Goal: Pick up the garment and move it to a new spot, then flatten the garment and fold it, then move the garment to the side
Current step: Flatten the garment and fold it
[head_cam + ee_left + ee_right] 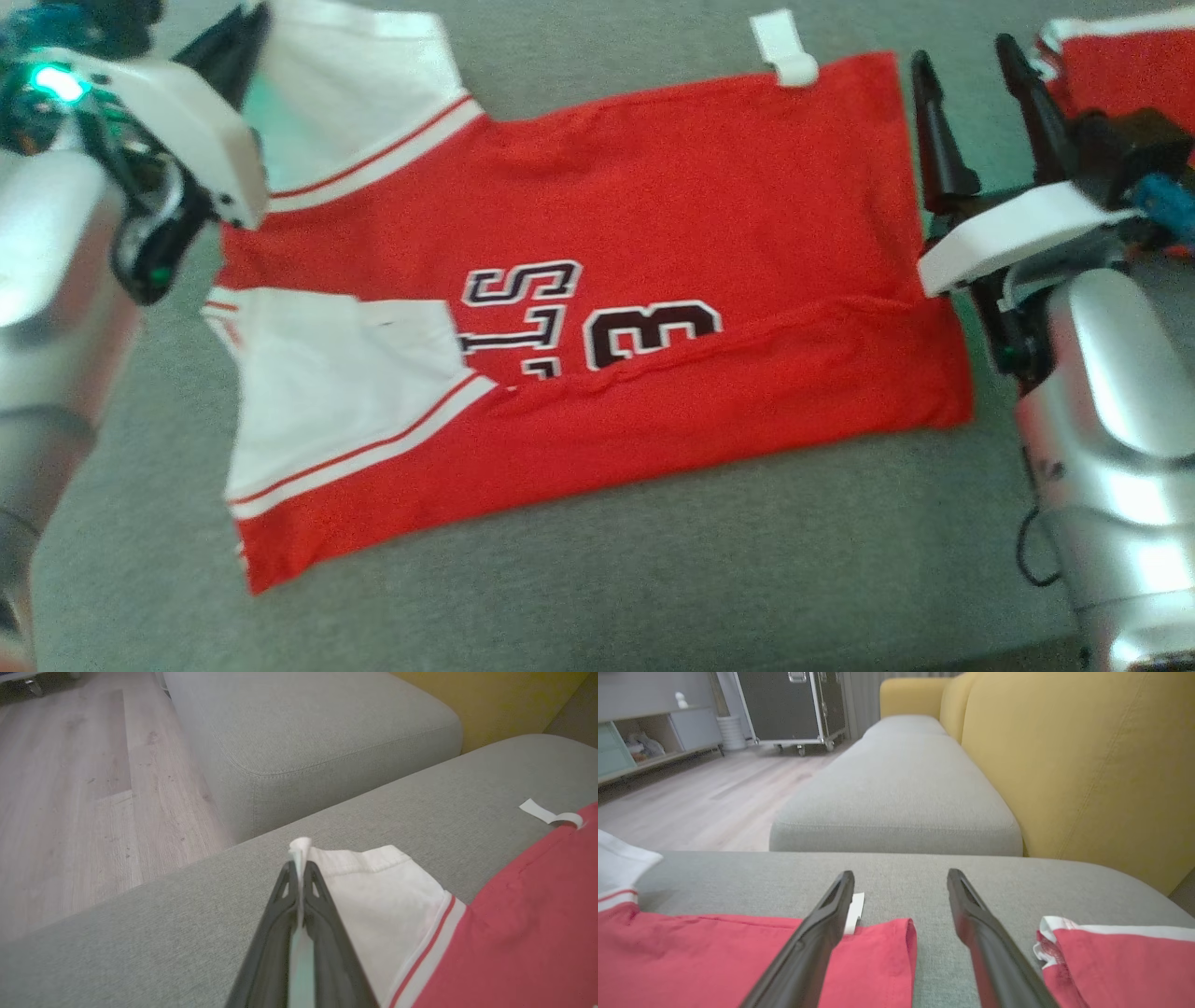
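Two grippers in play, one garment under work. The red jersey [653, 233] lies spread across the middle of the grey cushion [653, 579], print side up. Its long edge nearest the cushion's front looks already turned over the digits, so I judge the fold step to be in hand. Left gripper [299, 868]: jaws pressed together on the cuff of the far white sleeve [373, 891], toward the cushion's back-left; a sliver of white cloth shows between the tips. Right gripper [901, 873]: jaws spread wide, nothing in them, straddling the jersey's hem corner toward the cushion's back-right. I cannot tell whether it touches the cloth. Next move, as I read it: pinch that hem corner with the right, then bring both grips toward the cushion's front together and level, so the back edge folds over without dragging the body. Count: white sleeves, two, with the near sleeve [336, 401] lying flat at the cushion's front-left; white tag [784, 47], one, at the jersey's back edge; second red-and-white garment [1120, 65], one, at the cushion's back-right corner, apart from the jersey; neighbouring cushion [303, 728], one.
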{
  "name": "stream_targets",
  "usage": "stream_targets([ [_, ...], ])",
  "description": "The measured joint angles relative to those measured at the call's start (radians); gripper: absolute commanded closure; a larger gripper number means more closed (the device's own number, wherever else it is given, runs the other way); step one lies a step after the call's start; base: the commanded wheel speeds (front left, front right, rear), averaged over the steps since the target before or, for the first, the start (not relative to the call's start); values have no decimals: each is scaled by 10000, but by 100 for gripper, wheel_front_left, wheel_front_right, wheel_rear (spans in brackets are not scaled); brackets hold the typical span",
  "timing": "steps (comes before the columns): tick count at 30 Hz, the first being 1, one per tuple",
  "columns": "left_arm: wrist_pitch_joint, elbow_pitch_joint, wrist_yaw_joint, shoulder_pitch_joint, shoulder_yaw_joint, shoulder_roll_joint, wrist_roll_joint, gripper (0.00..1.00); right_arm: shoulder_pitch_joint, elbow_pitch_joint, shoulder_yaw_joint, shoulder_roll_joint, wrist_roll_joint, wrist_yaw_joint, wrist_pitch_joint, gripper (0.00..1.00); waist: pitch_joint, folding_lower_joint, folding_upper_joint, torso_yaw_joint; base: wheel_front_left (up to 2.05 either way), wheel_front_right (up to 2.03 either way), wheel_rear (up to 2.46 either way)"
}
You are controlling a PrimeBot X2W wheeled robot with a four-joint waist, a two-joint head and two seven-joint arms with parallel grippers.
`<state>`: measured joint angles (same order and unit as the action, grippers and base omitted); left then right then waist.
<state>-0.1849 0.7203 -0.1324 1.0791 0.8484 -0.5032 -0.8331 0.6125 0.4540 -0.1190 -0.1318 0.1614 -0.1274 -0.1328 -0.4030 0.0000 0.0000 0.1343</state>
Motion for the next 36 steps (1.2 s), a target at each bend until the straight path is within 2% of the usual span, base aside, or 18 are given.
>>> stream_targets([
  [6, 941, -882, 0, -105, 499, 247, 54, 100, 627, 1680, -123, -972, 178, 0, 1195, 0, 401, 0, 0, -986, 0, 0, 0],
  [10, 1310, -1417, 0, -591, 857, 341, 54, 100, 1203, 2982, -970, -1843, -121, 0, 1768, 0, 604, -1, 0, -1762, 0, 0, 0],
  [13, 1386, -1728, 0, -862, 1049, 453, 54, 100, 1437, 3710, -1289, -2157, -102, 0, 1952, 0, 659, -1, 0, -2156, 0, 0, 0],
  [18, 1511, -1987, 0, -954, 1227, 537, 54, 100, 1697, 4633, -1590, -2322, 194, 0, 2034, 0, 611, -1, 0, -2548, 0, 0, 0],
  [27, 1509, -2243, 0, -948, 1430, 642, -36, 100, 2639, 5720, -1722, -2623, 500, 0, 1971, 0, 213, 0, 0, -2742, 0, 0, 0],
  [36, 1507, -2169, 0, -802, 1522, 635, -50, 100, 3231, 6009, -2535, -2614, 1375, 0, 2023, 0, -95, 0, 0, -2744, 0, 0, 0],
])
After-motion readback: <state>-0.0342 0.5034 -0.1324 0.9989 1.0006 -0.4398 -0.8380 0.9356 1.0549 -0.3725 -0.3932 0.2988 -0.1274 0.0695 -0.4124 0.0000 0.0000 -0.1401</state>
